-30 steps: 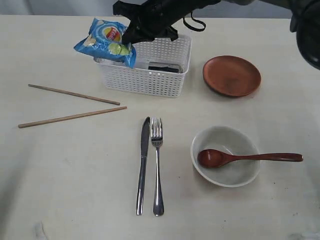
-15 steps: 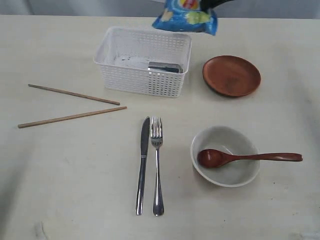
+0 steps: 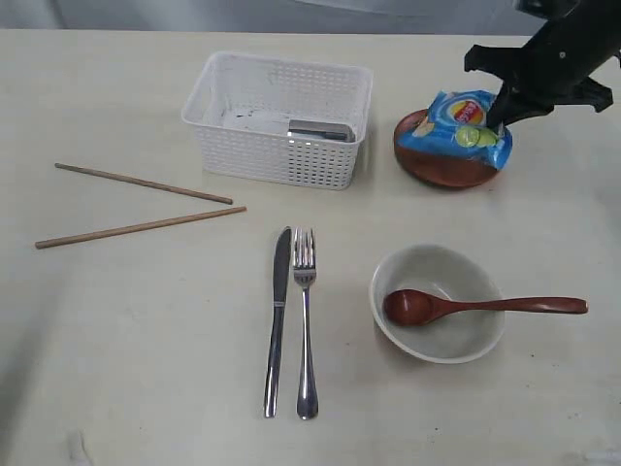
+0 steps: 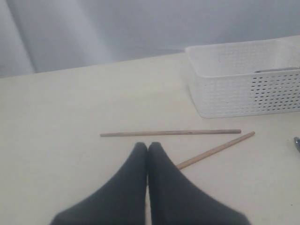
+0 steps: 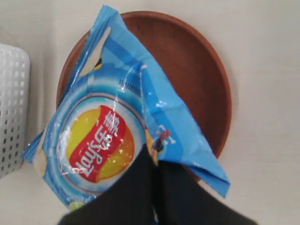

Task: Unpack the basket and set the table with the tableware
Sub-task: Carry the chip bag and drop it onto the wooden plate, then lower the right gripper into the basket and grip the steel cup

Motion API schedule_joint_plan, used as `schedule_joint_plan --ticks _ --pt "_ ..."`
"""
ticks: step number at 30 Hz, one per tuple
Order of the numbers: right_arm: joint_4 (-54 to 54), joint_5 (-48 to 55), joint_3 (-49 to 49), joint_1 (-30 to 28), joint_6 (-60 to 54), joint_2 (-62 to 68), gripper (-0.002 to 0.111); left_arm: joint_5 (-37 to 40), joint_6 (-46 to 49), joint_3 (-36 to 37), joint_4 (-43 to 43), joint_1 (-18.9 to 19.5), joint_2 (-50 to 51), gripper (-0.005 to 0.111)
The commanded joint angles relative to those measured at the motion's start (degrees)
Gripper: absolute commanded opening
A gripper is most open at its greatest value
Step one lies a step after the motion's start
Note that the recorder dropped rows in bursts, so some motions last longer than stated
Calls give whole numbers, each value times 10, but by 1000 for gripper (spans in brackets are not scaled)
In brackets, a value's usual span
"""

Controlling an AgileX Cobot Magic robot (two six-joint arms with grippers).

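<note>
Firmly pinched in right claw, chips bag hangs over wooden plate, upper right of frame, left claw closed, empty.

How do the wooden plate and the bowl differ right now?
The plate is red-brown and shallow; the bowl is pale and deeper. The chips bag, pinched by the right gripper, covers part of the plate; the bowl holds the wooden spoon, handle over its rim. The plate sits beside the basket; the bowl stands apart from it. Both are round and rest on the table.
</note>
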Motion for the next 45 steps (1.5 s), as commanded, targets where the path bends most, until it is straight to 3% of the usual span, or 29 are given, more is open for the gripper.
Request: schedule_joint_plan --ticks 1,7,9,20,22,23,24,26,30,34,36,37,39,43,45 --pt "4 -51 7 -3 -32 0 10 -5 0 1 -1 -4 -1 0" --pt "4 -16 6 -3 -52 -1 54 -5 0 1 -1 -4 -1 0" --pt "3 -3 0 -3 -52 -4 59 -5 0 1 -1 -4 -1 0" --pt "-20 145 -126 4 18 -59 58 -5 0 1 -1 -4 -1 0" --pt "-22 151 -126 20 19 -81 50 -5 0 1 -1 -4 -1 0" --pt "-22 151 -126 38 19 -97 43 -5 0 1 -1 -4 -1 0" --pt "-22 149 -126 52 19 -104 43 -5 0 1 -1 -4 -1 0" --pt "-23 147 -128 108 19 -115 49 -5 0 1 -1 -4 -1 0" --pt "-118 142 -173 224 117 -97 49 -5 0 1 -1 -4 -1 0" --pt "-141 181 -260 289 157 -28 49 -5 0 1 -1 -4 -1 0" --pt "-151 223 -350 322 90 37 50 -5 0 1 -1 -4 -1 0" --pt "-183 223 -403 335 74 81 56 -5 0 1 -1 -4 -1 0" --pt "-191 223 -432 339 39 115 65 -5 0 1 -1 -4 -1 0" --pt "-188 223 -426 338 -133 140 65 -5 0 1 -1 -4 -1 0" --pt "-184 223 -423 338 -199 135 59 -5 0 1 -1 -4 -1 0"
